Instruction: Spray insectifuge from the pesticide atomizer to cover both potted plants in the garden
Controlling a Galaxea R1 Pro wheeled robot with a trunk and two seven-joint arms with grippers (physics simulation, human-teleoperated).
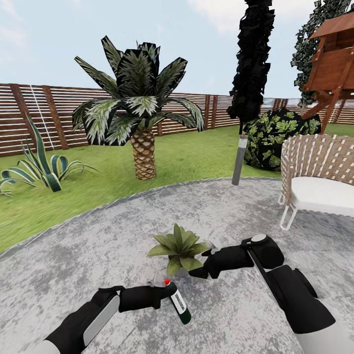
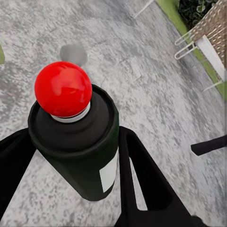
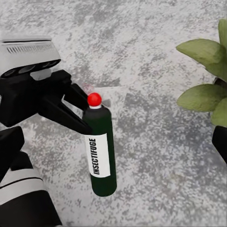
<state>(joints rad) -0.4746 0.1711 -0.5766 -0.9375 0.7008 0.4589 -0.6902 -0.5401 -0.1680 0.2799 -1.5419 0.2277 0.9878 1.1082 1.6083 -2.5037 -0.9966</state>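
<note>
On grey paving at 6 o'clock of head view, left pincer (image 1: pixel 160 296) is clamping pesticide atomizer (image 1: pixel 179 304). Potted plant (image 1: pixel 179 247) is sitting near, at 12 o'clock of bottle. Right pincer (image 1: pixel 206 268) is hovering beside leaves, fingers' state untellable. Operator is needing red nozzle (image 2: pixel 63 88) aimed at leaves, bottle steady.

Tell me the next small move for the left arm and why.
Probably tilt the pesticide atomizer so its red cap faces the potted plant: the left gripper holds it just short of the leaves, cap up, bottle leaning.
</note>
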